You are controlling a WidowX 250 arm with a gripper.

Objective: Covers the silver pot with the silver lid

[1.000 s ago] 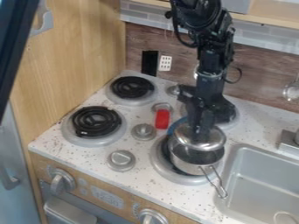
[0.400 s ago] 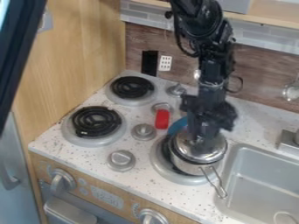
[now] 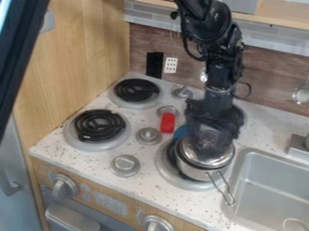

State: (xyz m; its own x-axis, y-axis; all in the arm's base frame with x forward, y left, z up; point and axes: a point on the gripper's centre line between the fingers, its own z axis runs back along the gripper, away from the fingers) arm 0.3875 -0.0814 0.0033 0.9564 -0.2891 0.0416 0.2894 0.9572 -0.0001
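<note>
Hand [image 3: 211, 140], grip too blurred to tell, is at the lid [image 3: 208, 161] covering the pot [image 3: 194, 172].

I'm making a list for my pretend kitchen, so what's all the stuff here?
Pot: one, silver, front-right burner
Lid: one, silver, on the pot
Bare coil burners: two, black, left side
Knobs: at least five, silver-grey, stovetop and front
Red thing: one, red, mid-stovetop
Blue thing: one, blue, behind the pot
Sink: one, grey, right
Metal fixture: one, grey, sink's far edge
Socket plate: one, white, back wall
Panel: one, black, beside the plate
Side wall: one, light wood, left
Robot arm: one, black, from the top
Gripper: one, black, at the lid
</note>
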